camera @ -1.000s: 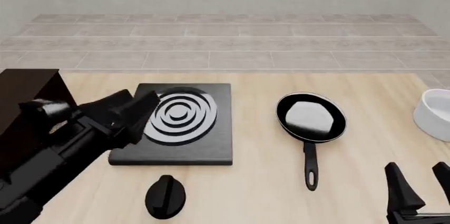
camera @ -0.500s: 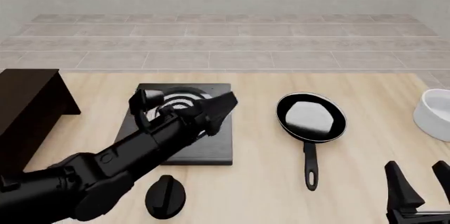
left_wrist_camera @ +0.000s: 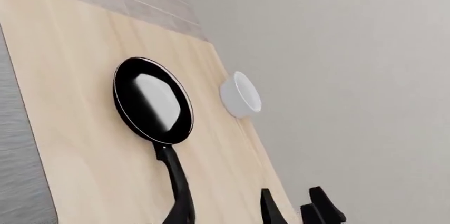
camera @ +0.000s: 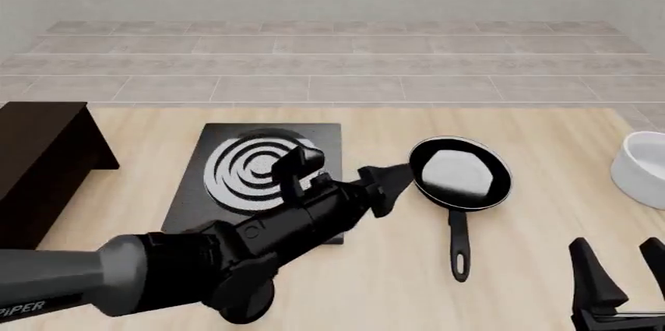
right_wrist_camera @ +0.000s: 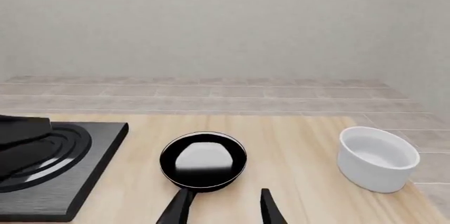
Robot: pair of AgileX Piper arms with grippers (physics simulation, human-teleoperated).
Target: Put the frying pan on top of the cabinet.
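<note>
L arm [camera: 343,179] now beside frying pan [camera: 460,173]

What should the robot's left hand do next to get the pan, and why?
Probably reach a bit further right and lower toward the thin handle. The left gripper is open, hovering between the burner slab and the frying pan, touching nothing. The cabinet waits at far left.

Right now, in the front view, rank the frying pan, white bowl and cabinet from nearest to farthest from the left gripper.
1. Frying pan: just right of the left gripper, nearly at its fingertips.
2. Cabinet: far left edge of the table.
3. White bowl: far right edge, about as distant as the cabinet; too close to call.
</note>
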